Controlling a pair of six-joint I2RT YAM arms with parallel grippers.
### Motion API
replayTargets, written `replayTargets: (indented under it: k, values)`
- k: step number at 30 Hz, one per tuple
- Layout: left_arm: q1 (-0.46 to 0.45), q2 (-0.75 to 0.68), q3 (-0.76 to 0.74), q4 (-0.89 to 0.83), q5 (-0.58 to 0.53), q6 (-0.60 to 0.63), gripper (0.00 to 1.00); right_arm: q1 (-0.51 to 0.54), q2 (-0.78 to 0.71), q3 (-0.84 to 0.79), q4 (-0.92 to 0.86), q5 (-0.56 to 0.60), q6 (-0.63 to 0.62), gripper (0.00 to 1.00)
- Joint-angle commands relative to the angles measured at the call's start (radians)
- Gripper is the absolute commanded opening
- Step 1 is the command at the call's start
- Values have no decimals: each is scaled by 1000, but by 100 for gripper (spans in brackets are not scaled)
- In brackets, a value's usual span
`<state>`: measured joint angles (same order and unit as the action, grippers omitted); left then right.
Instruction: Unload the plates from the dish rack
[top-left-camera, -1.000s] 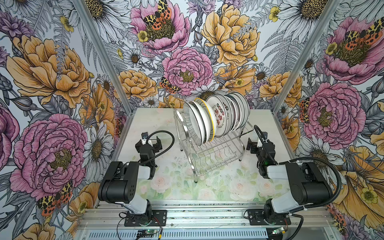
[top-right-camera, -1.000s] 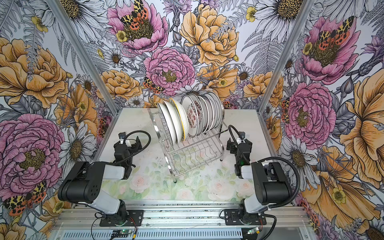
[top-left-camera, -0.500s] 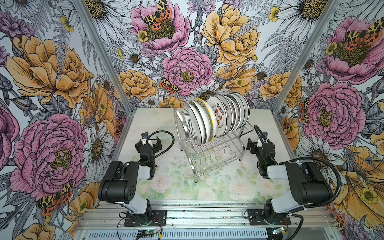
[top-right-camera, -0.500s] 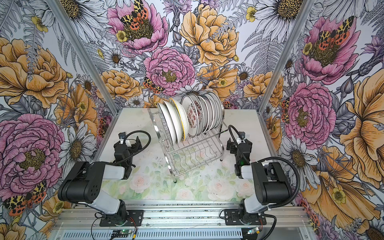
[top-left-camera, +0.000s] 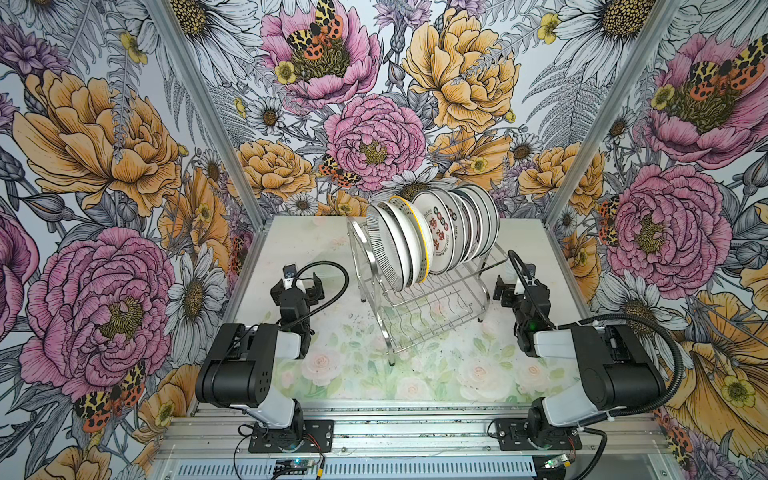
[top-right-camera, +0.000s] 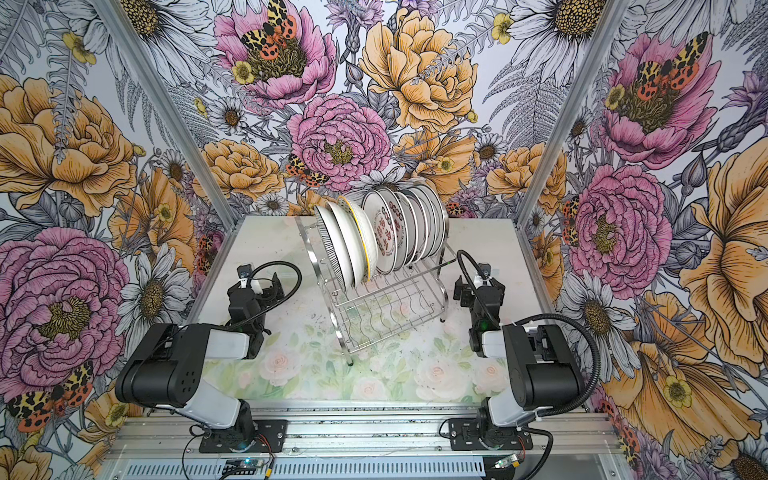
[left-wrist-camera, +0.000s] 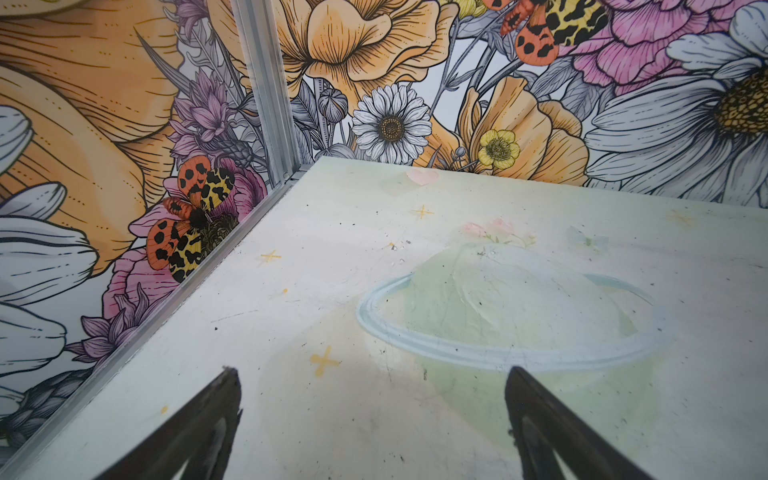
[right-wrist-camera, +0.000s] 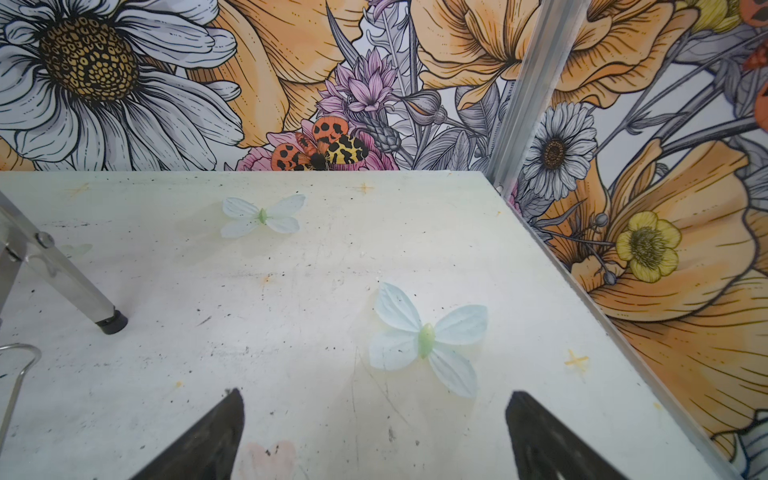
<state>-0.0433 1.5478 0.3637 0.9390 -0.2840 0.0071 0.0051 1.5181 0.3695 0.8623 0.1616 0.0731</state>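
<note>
While both arms sit low at the near edge of a pale, flower-printed table (top-left-camera: 316, 232), a shiny wire dish rack (top-left-camera: 428, 307) stands at the middle of the table, pushed toward twelve o'clock. In both top views its upper tier holds the plates (top-left-camera: 432, 232), a close row of white rounds standing on edge and leaning toward the back wall. The row runs from about eight o'clock to two o'clock across the rack. At the eight o'clock end is a plate rimmed with fine black lines, then a plain white one, then a yellow-edged one, then one with red characters. The left gripper (top-left-camera: 297, 286) hovers at nine o'clock from the rack, well apart from it. Its jaws are spread wide with nothing between them, and the left wrist view shows only bare table past the left gripper (left-wrist-camera: 372, 374). The right gripper (top-left-camera: 519, 286) is at three o'clock from the rack, near its end loop, jaws equally wide and empty. In the right wrist view, one steel rack leg (right-wrist-camera: 62, 282) with a black foot stands off to the side. Bold floral wallpaper covers the three walls.
</note>
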Motion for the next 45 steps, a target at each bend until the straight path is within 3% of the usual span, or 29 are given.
replayTargets:
  k: [1,6,11,14,23,31,35,45]
  values:
    - [-16,-60,-3,-12,-39,10,99,-6,-67,-4,-10,54,32,99]
    - [-40,-202,97,-334,-103,1,99,-10,-170,57,-198,85,48,99]
    - [-57,-275,245,-693,-74,-123,99,-10,-249,114,-320,72,57,99]
    - [-85,-294,296,-825,-68,-180,99,-11,-291,161,-422,79,97,99]
    - [-119,-378,392,-1206,-3,-378,99,-14,-372,321,-799,-94,266,99]
    - [-127,-563,256,-1320,207,-597,99,-17,-440,321,-893,-387,422,99]
    - [-180,-639,169,-1326,267,-688,99,-16,-470,300,-917,-551,435,99]
    - [-431,-829,43,-1371,168,-848,99,-11,-539,206,-996,-629,474,93]
